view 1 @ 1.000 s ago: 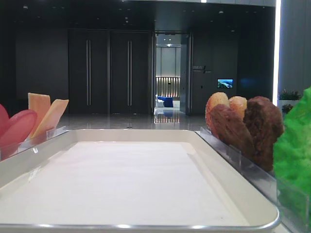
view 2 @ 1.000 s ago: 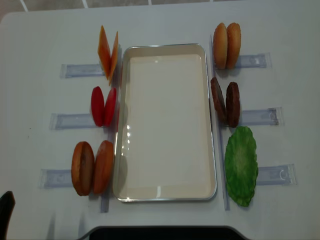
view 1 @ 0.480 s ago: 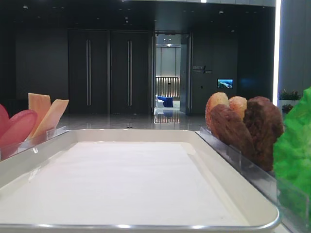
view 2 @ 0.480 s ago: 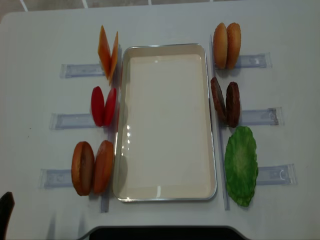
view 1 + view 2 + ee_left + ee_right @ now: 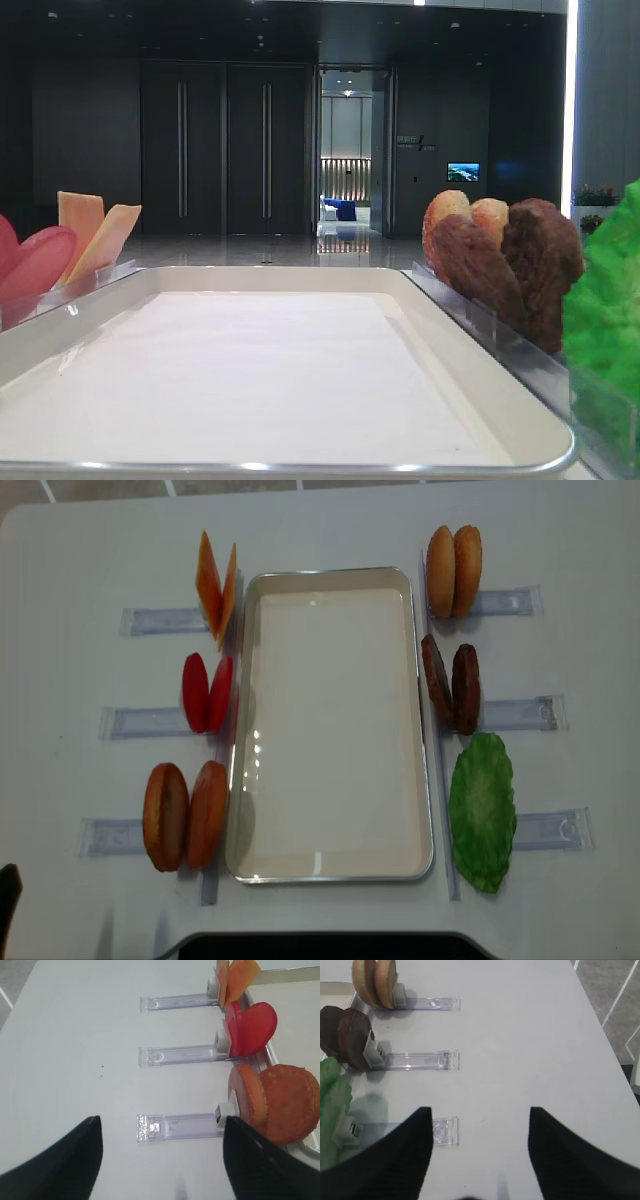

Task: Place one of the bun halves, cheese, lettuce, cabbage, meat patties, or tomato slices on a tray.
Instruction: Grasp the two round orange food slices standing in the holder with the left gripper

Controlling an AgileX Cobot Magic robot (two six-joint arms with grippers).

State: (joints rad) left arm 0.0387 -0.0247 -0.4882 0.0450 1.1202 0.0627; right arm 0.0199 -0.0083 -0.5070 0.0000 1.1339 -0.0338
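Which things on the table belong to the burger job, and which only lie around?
For the job: tray; bun halves; cheese; tomato slices; meat patties; lettuce.

Only lying around: clear plastic holders; white table.

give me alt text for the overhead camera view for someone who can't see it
An empty white tray sits mid-table between upright food pairs in clear holders: cheese, tomato slices and buns on its left, buns, meat patties and lettuce on its right.
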